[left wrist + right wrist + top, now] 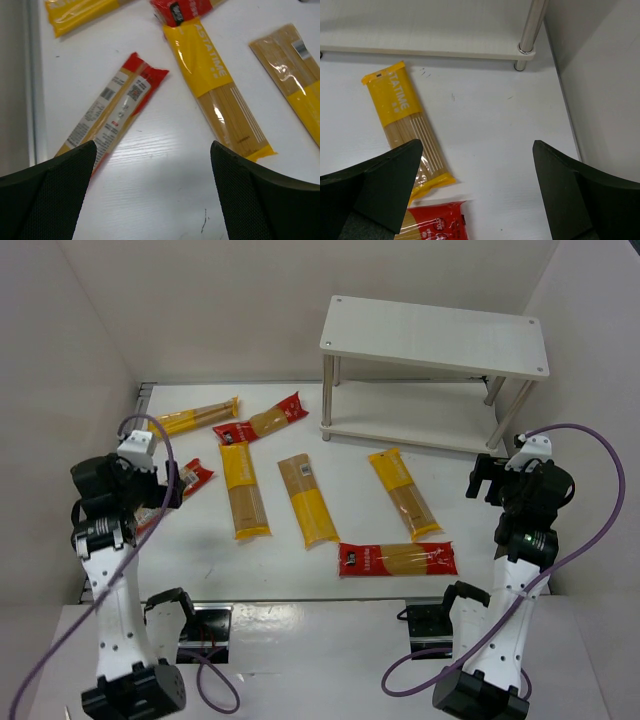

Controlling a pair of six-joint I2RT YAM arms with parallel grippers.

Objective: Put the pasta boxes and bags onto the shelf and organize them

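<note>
**Spaghetti packets, seven, laid flat on the white table (340, 435); the shelf (435, 335) is seen unfilled at the far right.**

The left gripper (152, 147) and the right gripper (477, 145) are both held apart, and nothing is gripped. The red-and-yellow packet (117, 107) lies just beside the left one. The yellow packet (407, 125) lies near the right one, short of the shelf. A first pick is judged due, and each packet is best pinched across its narrow width at mid-length, so that sag is limited.
</note>
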